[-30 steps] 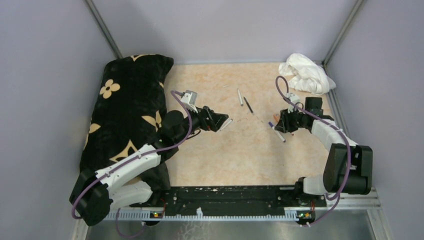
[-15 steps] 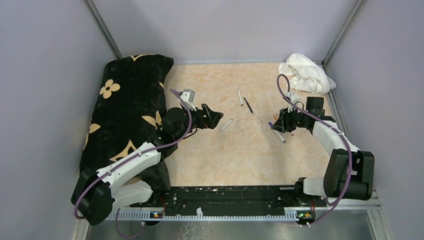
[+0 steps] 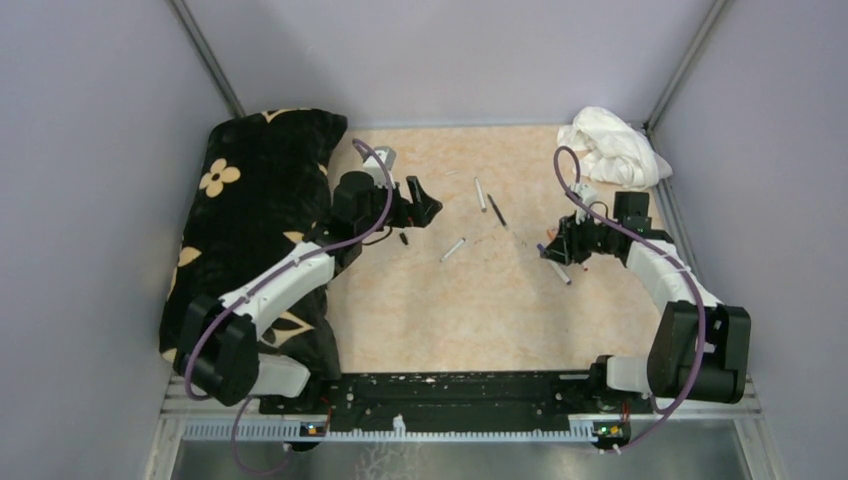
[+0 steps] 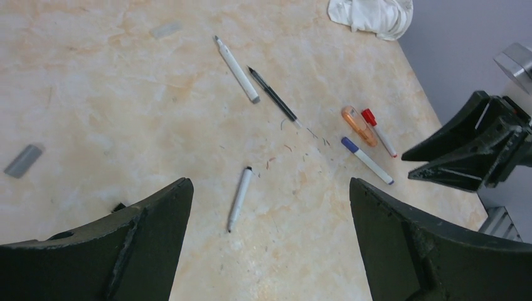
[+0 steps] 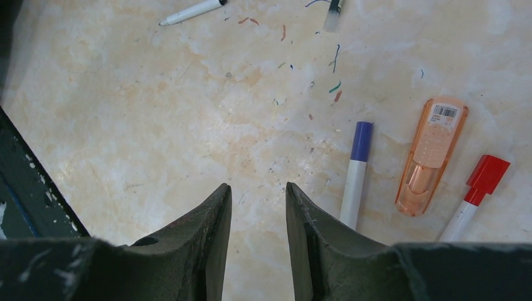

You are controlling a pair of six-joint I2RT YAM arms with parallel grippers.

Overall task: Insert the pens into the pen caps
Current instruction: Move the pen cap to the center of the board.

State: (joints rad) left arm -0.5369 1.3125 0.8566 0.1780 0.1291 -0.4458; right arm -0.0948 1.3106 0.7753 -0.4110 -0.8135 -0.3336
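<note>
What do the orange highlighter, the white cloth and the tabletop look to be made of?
The orange highlighter looks like translucent glossy plastic: its inside shows through the shell. The white cloth looks like soft matte fabric, crumpled in folds. The tabletop is smooth, marbled beige with a slight sheen, probably laminate or vinyl; I cannot tell which.

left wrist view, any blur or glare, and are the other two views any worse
Left wrist: evenly lit, white pen crisp, no glare, left tool just dark shapes. Right wrist: blue-capped pen sharp, right tool dark. Top external: soft shadows, pens tiny.
</note>
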